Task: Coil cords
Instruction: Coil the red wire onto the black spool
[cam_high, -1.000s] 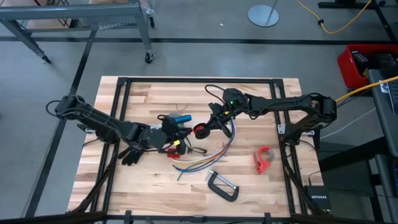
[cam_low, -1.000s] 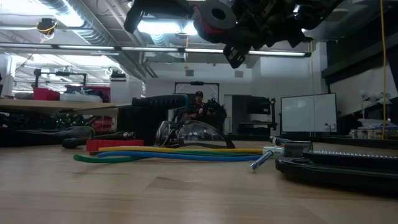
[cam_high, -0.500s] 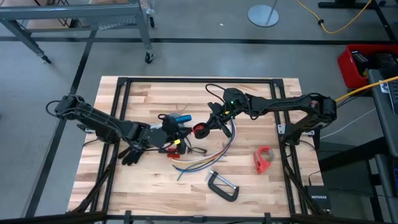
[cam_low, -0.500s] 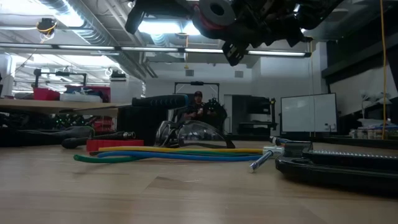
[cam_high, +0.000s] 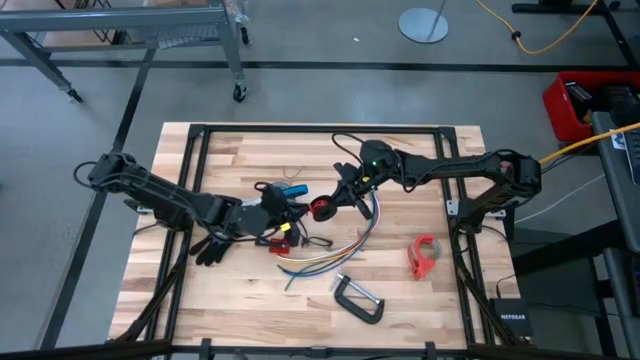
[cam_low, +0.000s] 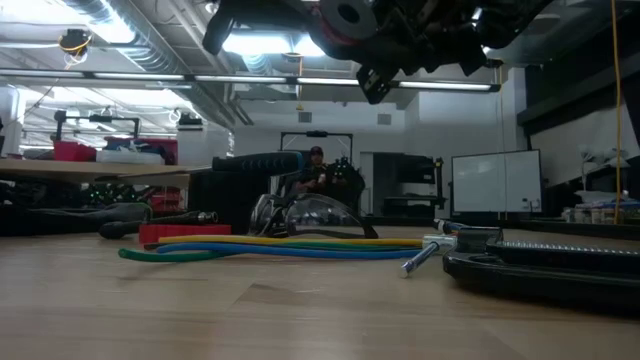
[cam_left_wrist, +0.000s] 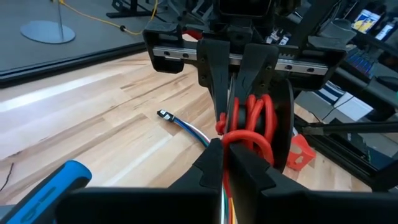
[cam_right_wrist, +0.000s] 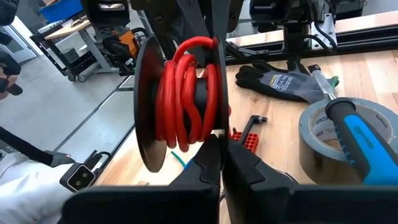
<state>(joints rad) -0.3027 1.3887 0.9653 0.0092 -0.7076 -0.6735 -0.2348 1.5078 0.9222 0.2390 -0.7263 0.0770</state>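
Note:
A small black reel wound with red cord (cam_high: 322, 209) hangs above the table's middle, between my two grippers. My left gripper (cam_left_wrist: 227, 149) reaches in from the left and is shut on a loop of the red cord. My right gripper (cam_right_wrist: 221, 146) comes from the right and is shut on the reel (cam_right_wrist: 180, 93). The low view shows the reel (cam_low: 345, 15) well above the wood. A bundle of yellow, blue, green and purple strands (cam_high: 335, 252) lies loose on the table below it. A thin black wire (cam_high: 342, 145) lies toward the far edge. My left gripper pinches one loop of red cord (cam_left_wrist: 245, 138) between its two fingers, where it stands out from the reel's windings. The fingers come nearly level from the table's left. My right gripper pinches the rim of a thin black flange (cam_right_wrist: 214, 127) between its fingers, coming nearly level from the right. The reel hangs clear of the table, its flanges upright.
A grey tape roll (cam_right_wrist: 336, 134) and a blue-handled tool (cam_high: 292, 190) lie under my left gripper, with black gloves (cam_high: 210, 247) nearer the left. A red tape dispenser (cam_high: 425, 255) and a metal C-clamp (cam_high: 358, 298) sit near the front right.

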